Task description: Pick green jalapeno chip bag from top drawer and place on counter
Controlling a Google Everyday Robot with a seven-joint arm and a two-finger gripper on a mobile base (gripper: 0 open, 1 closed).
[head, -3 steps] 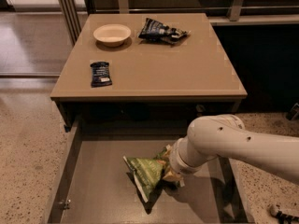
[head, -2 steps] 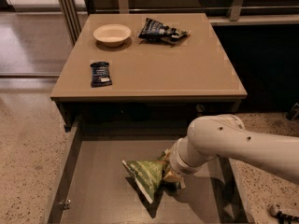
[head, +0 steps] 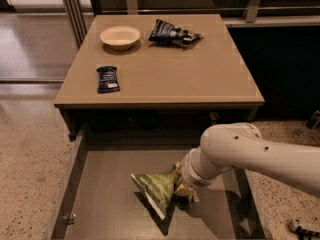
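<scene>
The green jalapeno chip bag [head: 156,188] is crumpled, light green, and hangs just above the floor of the open top drawer [head: 107,184], casting a shadow below it. My gripper [head: 181,185] reaches down from the right and is shut on the bag's right end; the white arm hides most of the fingers. The counter [head: 165,66] is the tan tabletop behind the drawer.
On the counter lie a cream bowl [head: 120,36], a dark navy chip bag [head: 172,33] and a small dark blue snack packet [head: 107,78]. My white arm [head: 260,154] crosses the drawer's right side. Speckled floor lies to the left and right.
The gripper has closed on the bag; the arm has barely moved.
</scene>
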